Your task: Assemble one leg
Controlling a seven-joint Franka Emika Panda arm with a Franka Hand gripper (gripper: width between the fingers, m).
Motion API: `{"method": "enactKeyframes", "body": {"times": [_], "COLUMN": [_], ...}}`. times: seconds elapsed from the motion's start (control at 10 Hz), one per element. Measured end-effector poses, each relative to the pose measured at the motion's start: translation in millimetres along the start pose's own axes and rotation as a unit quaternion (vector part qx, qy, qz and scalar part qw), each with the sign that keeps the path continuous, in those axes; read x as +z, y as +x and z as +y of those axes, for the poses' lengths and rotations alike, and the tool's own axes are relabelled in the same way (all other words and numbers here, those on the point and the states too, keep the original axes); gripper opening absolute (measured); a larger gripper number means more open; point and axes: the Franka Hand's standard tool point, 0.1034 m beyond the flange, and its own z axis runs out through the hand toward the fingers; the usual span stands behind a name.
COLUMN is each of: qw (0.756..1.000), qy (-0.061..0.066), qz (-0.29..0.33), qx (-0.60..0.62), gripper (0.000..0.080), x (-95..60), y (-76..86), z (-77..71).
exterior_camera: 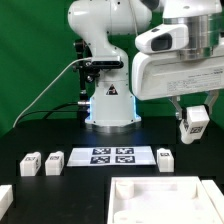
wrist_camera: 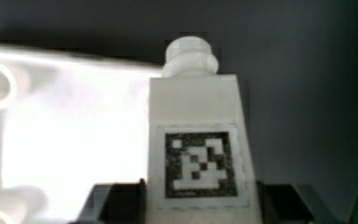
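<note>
My gripper hangs at the exterior view's right, well above the table, shut on a leg, a small white post with a black-and-white tag. In the wrist view the leg stands between my dark fingers, tag facing the camera, its round peg end pointing away. Beneath it lies the wide white tray-like panel with a round hole near its edge. Three more legs lie on the table: two at the exterior view's left and one to the right of the marker board.
The marker board lies flat in front of the robot base. The white panel fills the front right of the table. Another white part sits at the front left edge. A green backdrop stands behind.
</note>
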Motion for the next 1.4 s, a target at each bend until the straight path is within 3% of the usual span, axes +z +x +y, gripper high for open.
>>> {"method": "enactKeyframes", "body": {"times": [0.3,0.4,0.5,0.6,0.7,0.8,1.2,1.4], "qw": [0.989,0.985,0.976,0.971,0.969,0.97,0.968,0.965], "qy": [-0.003,-0.011,-0.021,-0.022,-0.017,-0.01,-0.013,-0.011], "qz": [0.148,0.169,0.212,0.235,0.242,0.243,0.249,0.263], "qx": [-0.011,-0.034,-0.044,-0.038,-0.031,-0.014,-0.022,-0.023], "gripper": [0.0294,0.0294,0.0294,0.0294,0.0294,0.0294,0.0294,0.0294], "x": [3.6,10.2,-4.8,-15.9,-13.7,-8.6,-6.3,10.2], "y": [4.2,9.6,34.9,57.1,78.0,86.8,86.9,89.7], "z": [6.7,23.7,44.4,51.8,53.0,54.5,56.6,59.0]}}
